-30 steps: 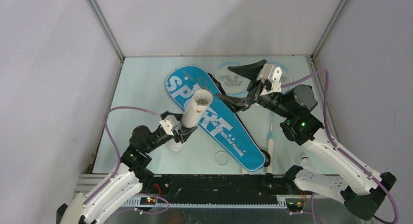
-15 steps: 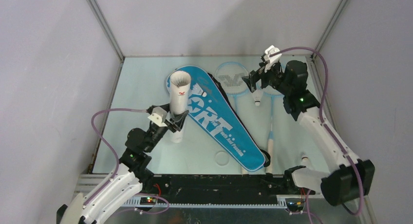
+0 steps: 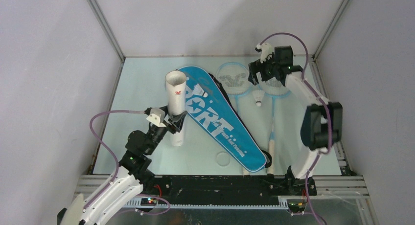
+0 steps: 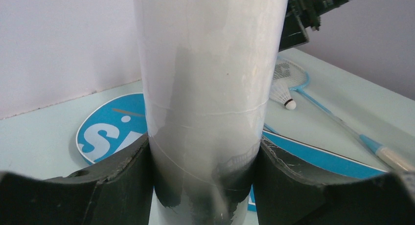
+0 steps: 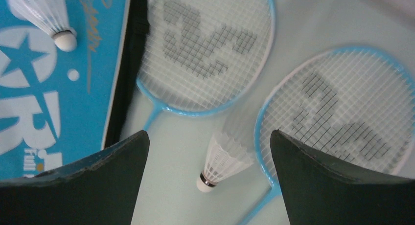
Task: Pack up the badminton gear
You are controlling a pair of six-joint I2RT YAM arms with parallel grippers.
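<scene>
Top external shows a pale green counter (image 3: 142,83) walled (image 3: 215,19) in grey; left fingers (image 4: 98,186) clamp the standing tube (image 4: 210,88), right fingers (image 5: 98,176) gape empty over a shuttlecock (image 5: 220,159).

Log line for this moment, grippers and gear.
left gripper: shut on tube, standing on table | right gripper: open, over shuttlecock between rackets | bag: flat, second shuttlecock on it

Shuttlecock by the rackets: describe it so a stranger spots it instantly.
Find the blue racket bag lying diagonally on the table. Right of it lie two light-blue rackets; the shuttlecock sits between their heads. It's a white feather cone, cork toward the near edge.
</scene>
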